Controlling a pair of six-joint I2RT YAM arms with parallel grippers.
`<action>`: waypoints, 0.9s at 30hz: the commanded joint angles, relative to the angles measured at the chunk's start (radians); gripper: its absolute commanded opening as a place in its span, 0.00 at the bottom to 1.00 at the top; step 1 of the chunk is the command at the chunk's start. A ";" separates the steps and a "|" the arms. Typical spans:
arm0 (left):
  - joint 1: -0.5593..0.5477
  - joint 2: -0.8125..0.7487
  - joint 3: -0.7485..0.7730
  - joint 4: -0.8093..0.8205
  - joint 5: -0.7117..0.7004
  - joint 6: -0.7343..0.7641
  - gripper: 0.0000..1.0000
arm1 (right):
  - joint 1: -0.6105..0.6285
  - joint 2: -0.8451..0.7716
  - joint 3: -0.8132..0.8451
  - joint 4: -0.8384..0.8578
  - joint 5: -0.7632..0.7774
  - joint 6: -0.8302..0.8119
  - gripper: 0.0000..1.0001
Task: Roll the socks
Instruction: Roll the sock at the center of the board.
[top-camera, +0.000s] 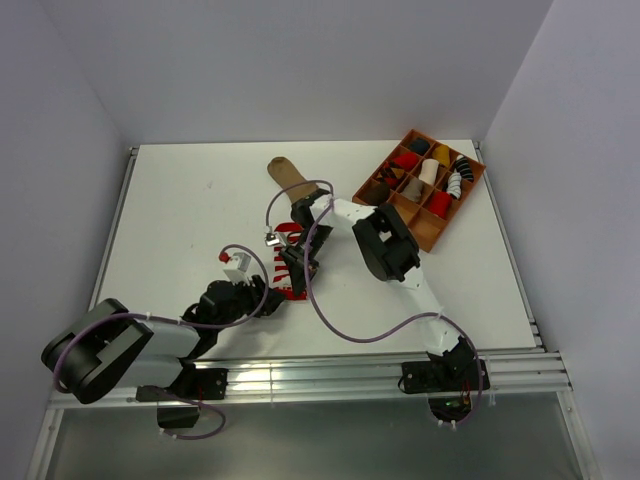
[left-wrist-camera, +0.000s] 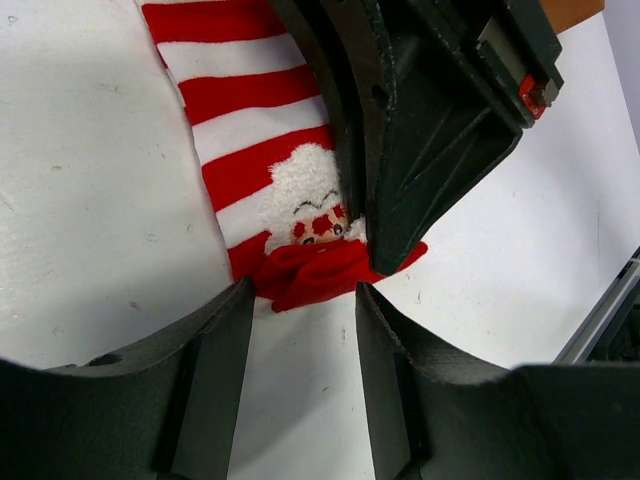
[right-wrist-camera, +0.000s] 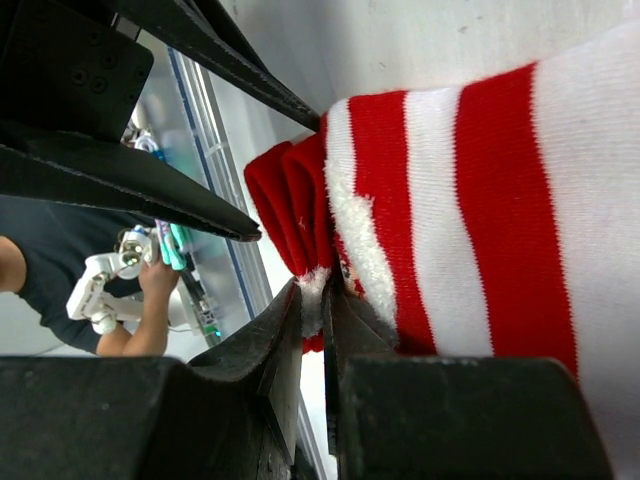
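Note:
The red-and-white striped sock (top-camera: 283, 262) lies flat mid-table, its Santa face (left-wrist-camera: 315, 205) near the red end (left-wrist-camera: 310, 275). The tan-brown sock (top-camera: 289, 177) lies beyond it, toward the back. My right gripper (top-camera: 299, 263) is shut on the sock's red and white end, pinching a tuft of it (right-wrist-camera: 313, 295) between its fingers; it also shows from the left wrist (left-wrist-camera: 405, 140). My left gripper (left-wrist-camera: 300, 292) is open and empty, low over the table, its fingertips on either side of the red end. In the top view it sits at the sock's near end (top-camera: 273, 296).
A brown divided tray (top-camera: 432, 232) with several sock rolls stands at the back right. The right arm (top-camera: 385, 245) stretches across the table's middle. A metal rail (top-camera: 330, 375) runs along the near edge.

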 joint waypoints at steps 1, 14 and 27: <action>-0.006 -0.005 0.026 0.027 -0.003 0.004 0.51 | -0.008 0.010 0.041 0.011 -0.020 0.029 0.11; -0.006 -0.116 0.030 -0.014 -0.043 0.044 0.58 | -0.005 0.011 0.040 0.005 -0.014 0.020 0.11; -0.006 0.125 0.050 0.178 0.014 0.019 0.55 | -0.008 0.008 0.044 -0.006 -0.023 0.021 0.11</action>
